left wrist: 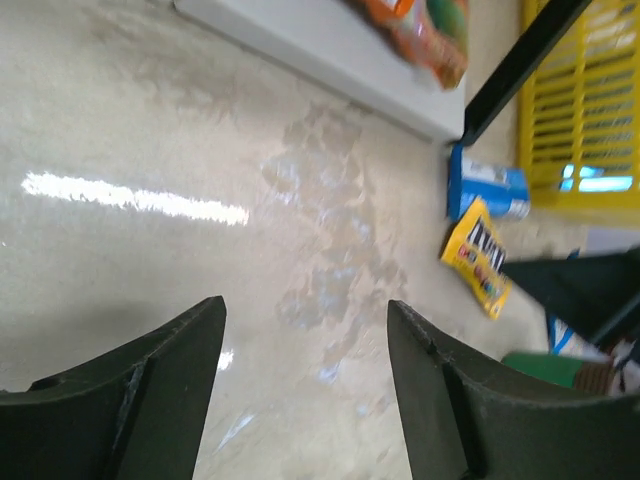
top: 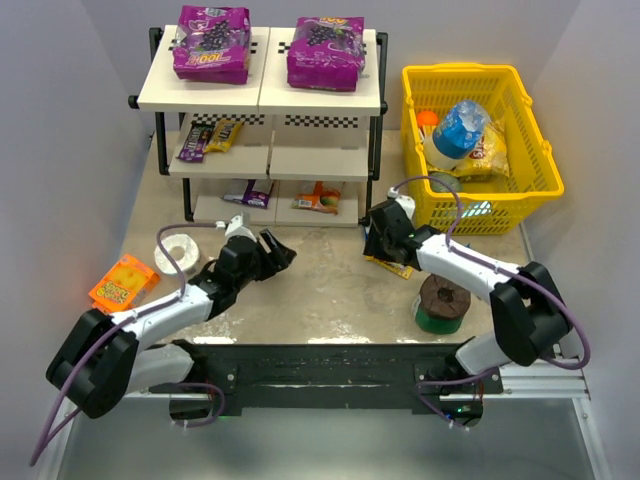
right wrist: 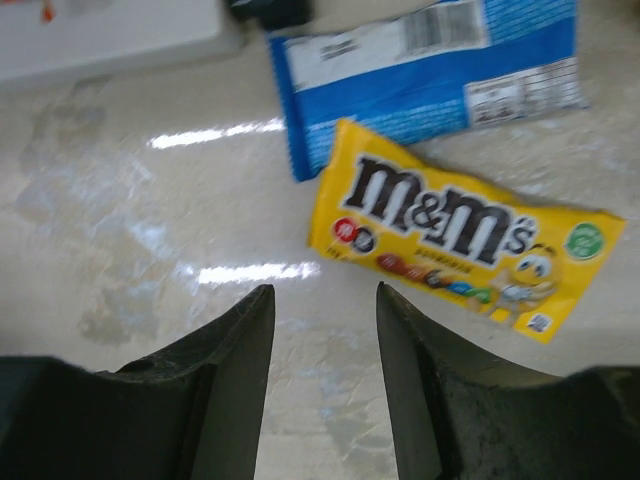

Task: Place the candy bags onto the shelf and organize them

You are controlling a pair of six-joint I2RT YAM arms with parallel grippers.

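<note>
**Right wrist: yellow bag just ahead of empty jaws**

right gripper (right wrist: 320, 300) had its jaws partly spread with nothing between them, low over the table (right wrist: 120, 200). yellow candy bag (right wrist: 460, 245) lay flat just past the fingertips, its upper corner touching the blue bag (right wrist: 430, 60). Both sat by the right front foot of the shelf (top: 262, 70), beside the basket (top: 460, 69). left gripper (left wrist: 305, 310) was wide and empty too (out mid-table). Two purple bags (top: 212, 42) were already on the top board. The yellow one looked light, soft and glossy, so probably slippery, with loose pieces that shift. Best bet: pinch across the narrow width near a crimped end, not the flat face.
</note>
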